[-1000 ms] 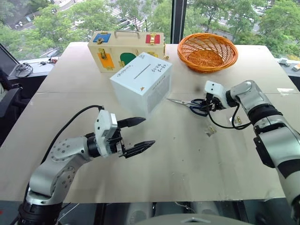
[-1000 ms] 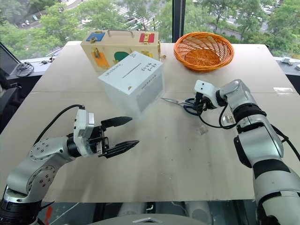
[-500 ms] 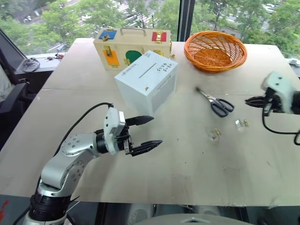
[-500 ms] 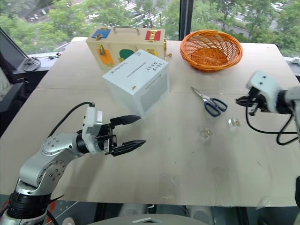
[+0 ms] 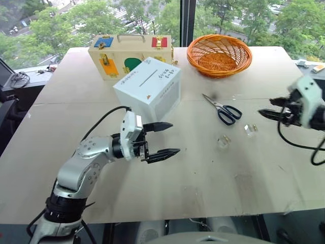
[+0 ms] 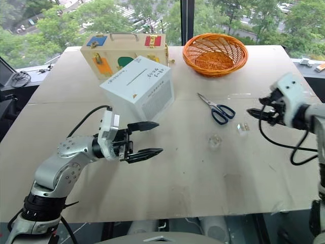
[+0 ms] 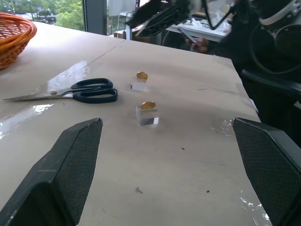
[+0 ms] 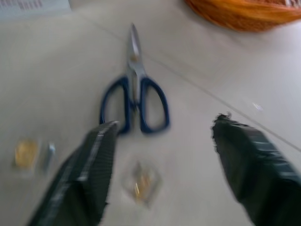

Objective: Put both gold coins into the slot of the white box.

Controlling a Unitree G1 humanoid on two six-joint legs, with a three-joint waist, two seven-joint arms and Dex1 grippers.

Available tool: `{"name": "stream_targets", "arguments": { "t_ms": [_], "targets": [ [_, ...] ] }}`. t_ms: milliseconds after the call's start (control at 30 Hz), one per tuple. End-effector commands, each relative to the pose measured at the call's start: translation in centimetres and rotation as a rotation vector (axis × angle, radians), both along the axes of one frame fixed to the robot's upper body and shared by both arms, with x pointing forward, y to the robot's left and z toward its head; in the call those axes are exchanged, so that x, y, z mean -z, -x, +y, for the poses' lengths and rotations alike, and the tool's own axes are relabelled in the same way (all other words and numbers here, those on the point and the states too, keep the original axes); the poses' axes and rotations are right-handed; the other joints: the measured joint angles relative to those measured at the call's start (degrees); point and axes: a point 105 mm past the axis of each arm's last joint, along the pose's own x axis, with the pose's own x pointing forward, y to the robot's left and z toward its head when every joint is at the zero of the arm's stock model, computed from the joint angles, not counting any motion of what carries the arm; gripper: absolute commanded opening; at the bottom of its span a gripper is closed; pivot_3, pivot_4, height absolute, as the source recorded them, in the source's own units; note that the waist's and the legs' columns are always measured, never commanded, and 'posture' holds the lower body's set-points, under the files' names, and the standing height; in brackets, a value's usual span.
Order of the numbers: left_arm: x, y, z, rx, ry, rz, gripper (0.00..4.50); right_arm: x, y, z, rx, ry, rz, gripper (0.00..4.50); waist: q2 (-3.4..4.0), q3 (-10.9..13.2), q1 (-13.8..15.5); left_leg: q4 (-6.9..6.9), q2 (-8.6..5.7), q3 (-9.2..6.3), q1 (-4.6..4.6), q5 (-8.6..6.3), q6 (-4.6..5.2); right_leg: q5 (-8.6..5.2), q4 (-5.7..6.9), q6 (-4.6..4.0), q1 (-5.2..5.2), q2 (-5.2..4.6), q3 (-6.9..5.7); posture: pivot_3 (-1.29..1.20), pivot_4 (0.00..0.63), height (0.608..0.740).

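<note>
Nearest, the left gripper (image 5: pixel 163 139) hovers above the table (image 5: pixel 203 188) with its fingers spread wide and nothing between them, pointing across toward the two gold coins (image 7: pixel 148 105), each perched on a small clear block (image 7: pixel 146 116) near the blue-handled scissors (image 5: pixel 223 108). Out by the table's right edge, the right gripper (image 5: pixel 270 108) is likewise spread and empty, aimed at the coins without touching them. Farther back, the white box (image 5: pixel 148 90) stands slot-up before the wooden case (image 5: pixel 131 51).

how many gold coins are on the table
2. One gold coin sits on a clear block nearer the left gripper; the other on a second block beyond it, beside the scissors.
</note>
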Motion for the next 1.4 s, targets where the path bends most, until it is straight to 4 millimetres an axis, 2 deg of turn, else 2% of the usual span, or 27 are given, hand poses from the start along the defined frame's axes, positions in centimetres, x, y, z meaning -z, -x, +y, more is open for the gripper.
{"name": "stream_targets", "arguments": {
  "t_ms": [33, 133, 233, 267, 333, 400, 533, 567, 833, 933, 1033, 1133, 1400],
  "targets": [
    [-0.7, 0.5, 0.1, 0.003, -0.001, -0.045, 4.5, 1.1, -1.4, 1.3, -0.025, 0.007, 0.031, 4.44, -0.01, -0.01, 0.29, 0.0, 0.0, -0.03, -0.18, 0.0, 0.0, 0.06, -0.01, 0.11, -0.16, 0.0, -0.03, 0.0, 0.15, 0.74],
    [-0.6, 0.6, 0.3, -0.016, -0.003, -0.046, 4.5, 2.8, -2.5, 2.3, -0.04, 0.01, 0.081, 4.44, -0.01, -0.01, 0.99, 0.01, -0.03, 0.01, -0.42, 0.0, 0.0, 0.14, -0.06, 0.26, -0.36, -0.01, 0.0, 0.0, 0.15, 0.74],
    [-0.5, 0.9, 0.6, -0.033, -0.005, -0.043, 4.5, 4.1, -3.8, 2.0, -0.013, 0.043, 0.102, 4.44, -0.02, 0.01, 1.46, 0.0, -0.02, 0.0, -0.49, -0.01, 0.01, 0.12, -0.09, 0.28, -0.4, -0.05, -0.05, 0.0, 0.15, 0.74],
    [-0.5, 0.9, 0.6, -0.042, -0.005, -0.042, 4.5, 4.5, -4.3, 2.0, -0.007, 0.038, 0.108, 4.21, -0.02, 0.02, 1.4, 0.01, -0.02, 0.01, -0.49, -0.01, 0.01, 0.12, -0.09, 0.28, -0.4, -0.06, -0.04, 0.0, 0.15, 0.74],
    [-0.4, 1.1, 0.7, -0.052, -0.006, -0.04, 4.5, 5.1, -4.7, 2.2, -0.013, 0.038, 0.122, 3.61, -0.03, 0.02, 1.3, 0.02, -0.02, 0.05, -0.46, -0.01, 0.01, 0.12, -0.11, 0.28, -0.39, -0.07, 0.0, 0.0, 0.15, 0.74],
    [-0.4, 1.1, 0.8, -0.059, -0.006, -0.04, 4.5, 5.8, -5.0, 2.0, -0.008, 0.06, 0.132, 2.83, -0.03, 0.01, 1.18, 0.03, -0.02, 0.04, -0.44, -0.01, 0.01, 0.12, -0.07, 0.27, -0.38, -0.06, -0.01, 0.0, 0.15, 0.74],
    [-0.4, 1.3, 0.8, -0.07, -0.006, -0.042, 4.5, 6.7, -5.4, 1.8, -0.01, 0.086, 0.149, 0.84, -0.02, 0.0, 0.97, 0.04, -0.03, 0.03, -0.37, 0.0, 0.01, 0.13, 0.02, 0.26, -0.37, -0.02, 0.0, 0.0, 0.15, 0.74],
    [-0.4, 1.3, 0.8, -0.073, -0.006, -0.042, 4.5, 6.8, -5.4, 1.9, -0.021, 0.089, 0.154, 0.57, -0.06, -0.03, 0.81, 0.05, -0.02, 0.06, -0.31, 0.0, 0.01, 0.13, 0.05, 0.27, -0.36, -0.01, 0.04, 0.0, 0.15, 0.74],
    [-0.3, 1.7, 0.8, -0.082, -0.003, -0.041, 4.5, 8.9, -5.1, 2.4, -0.07, 0.166, 0.2, 0.57, -0.16, -0.09, 0.73, 0.05, 0.01, 0.07, -0.3, 0.0, 0.01, 0.14, 0.06, 0.26, -0.37, 0.04, 0.06, 0.0, 0.15, 0.74],
    [-0.2, 1.6, 0.9, -0.084, -0.002, -0.041, 4.5, 8.5, -5.3, 2.6, -0.073, 0.124, 0.206, 0.57, -0.21, -0.12, 0.73, 0.06, 0.01, 0.07, -0.27, 0.0, 0.01, 0.14, 0.06, 0.25, -0.36, 0.04, 0.06, 0.0, 0.15, 0.74],
    [-0.2, 1.6, 1.0, -0.088, -0.001, -0.039, 4.5, 7.7, -5.7, 2.4, -0.067, 0.112, 0.186, 1.36, -0.21, -0.12, 0.75, 0.07, 0.01, 0.08, -0.26, 0.0, 0.01, 0.13, 0.07, 0.2, -0.35, 0.04, 0.06, 0.0, 0.15, 0.74],
    [-0.1, 1.6, 0.9, -0.087, 0.001, -0.036, 4.5, 7.3, -5.9, 2.3, -0.043, 0.099, 0.18, 2.7, -0.21, -0.12, 0.69, 0.06, 0.02, 0.07, -0.27, 0.0, 0.0, 0.15, 0.07, 0.23, -0.35, 0.05, 0.06, 0.0, 0.15, 0.74],
    [0.0, 1.6, 1.0, -0.089, -0.002, -0.034, 4.5, 5.3, -5.8, 3.1, -0.054, -0.009, 0.164, 2.7, -0.2, -0.11, 1.03, 0.08, 0.02, 0.07, -0.33, 0.0, 0.01, 0.15, 0.05, 0.23, -0.36, 0.01, 0.07, 0.0, 0.15, 0.74]
  ]
}}
